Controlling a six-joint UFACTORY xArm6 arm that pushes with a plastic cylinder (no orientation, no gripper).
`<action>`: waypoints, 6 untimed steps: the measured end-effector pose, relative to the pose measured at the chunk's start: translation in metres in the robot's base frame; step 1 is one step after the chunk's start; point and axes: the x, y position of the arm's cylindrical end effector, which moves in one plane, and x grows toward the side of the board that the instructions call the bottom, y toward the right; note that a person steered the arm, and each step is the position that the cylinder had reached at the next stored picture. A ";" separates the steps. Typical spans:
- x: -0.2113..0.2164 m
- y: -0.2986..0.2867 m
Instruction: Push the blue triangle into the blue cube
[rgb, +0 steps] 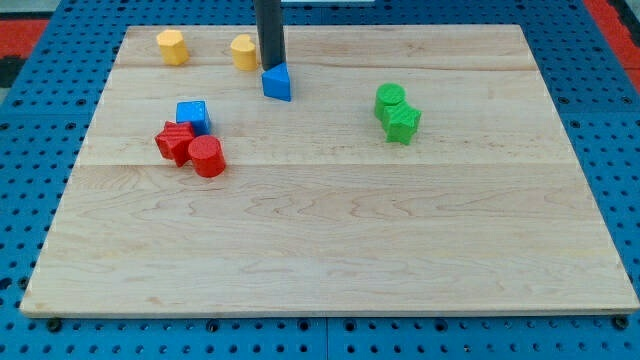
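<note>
The blue triangle (277, 83) lies near the top middle of the wooden board (330, 250). My tip (270, 66) stands right at the triangle's upper edge, touching or almost touching it. The blue cube (193, 116) sits down and to the left of the triangle, about a block's width and more away. It rests against the red blocks.
A red star block (175, 142) and a red cylinder (207, 157) sit just below the blue cube. Two yellow blocks (172, 46) (244, 51) lie at the top left, one right beside my rod. Two green blocks (391, 100) (402, 123) sit at the right.
</note>
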 end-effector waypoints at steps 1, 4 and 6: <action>-0.007 -0.035; -0.008 0.046; 0.043 -0.043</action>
